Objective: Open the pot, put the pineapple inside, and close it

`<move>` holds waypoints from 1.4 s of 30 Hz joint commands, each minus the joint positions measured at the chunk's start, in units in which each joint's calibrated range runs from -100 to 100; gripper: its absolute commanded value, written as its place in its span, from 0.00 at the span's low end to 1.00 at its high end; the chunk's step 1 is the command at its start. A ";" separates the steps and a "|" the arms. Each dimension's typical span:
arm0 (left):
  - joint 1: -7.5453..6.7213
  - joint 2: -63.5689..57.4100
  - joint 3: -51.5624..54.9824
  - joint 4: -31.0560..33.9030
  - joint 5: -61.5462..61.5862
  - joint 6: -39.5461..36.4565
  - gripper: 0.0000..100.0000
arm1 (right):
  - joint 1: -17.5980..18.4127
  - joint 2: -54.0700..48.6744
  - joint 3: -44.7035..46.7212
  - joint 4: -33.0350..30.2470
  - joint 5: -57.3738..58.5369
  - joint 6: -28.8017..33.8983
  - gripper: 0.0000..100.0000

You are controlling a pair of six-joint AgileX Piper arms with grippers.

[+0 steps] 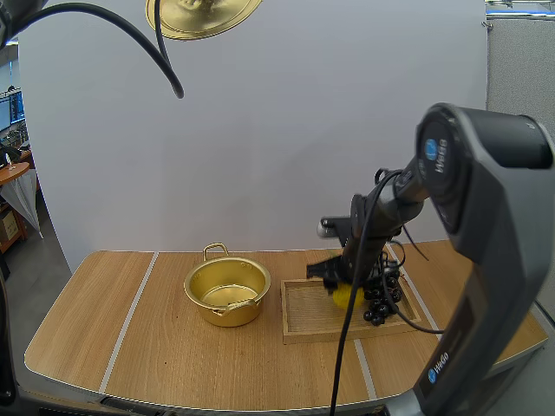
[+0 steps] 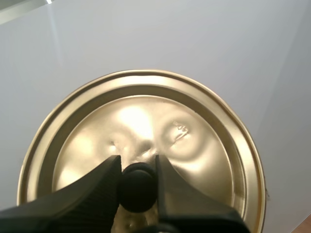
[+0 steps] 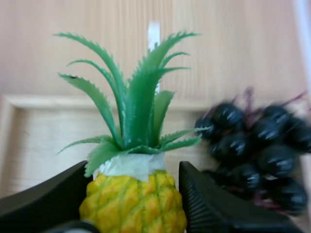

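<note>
Tabletop [image 1: 156, 347]: open pot [image 1: 227, 312] beside tray [image 1: 305, 316]; right pincer [image 3: 133, 170] grips pineapple [image 3: 133, 206] at tray; left pincer [image 2: 137, 167] clamps lid [image 2: 146, 116].

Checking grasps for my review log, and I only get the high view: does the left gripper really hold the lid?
Observer: Yes. The left gripper pinches the lid by its black knob.
Operator: And the right gripper at the tray?
Observer: It clamps the pineapple on its yellow body, below the green leaves.
Operator: Are the grapes caught too?
Observer: No, they lie beside the pineapple, outside the grip.
</note>
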 commanded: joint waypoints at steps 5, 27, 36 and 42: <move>-0.09 -0.48 -0.57 -0.30 -1.90 -0.57 0.00 | 5.22 -20.18 0.07 -0.03 0.48 -1.79 0.00; -0.09 -0.48 -0.57 -0.30 -1.90 -0.57 0.00 | 21.58 -16.08 -8.99 -1.47 -4.20 -5.12 0.00; -0.09 -0.48 -0.57 -0.30 -1.90 -0.57 0.00 | 21.58 -3.75 -9.39 -1.30 -11.82 -5.12 0.00; -0.09 -0.48 -0.57 -0.30 -1.90 -0.57 0.00 | 21.58 3.30 -9.39 -1.65 -17.84 -5.12 0.00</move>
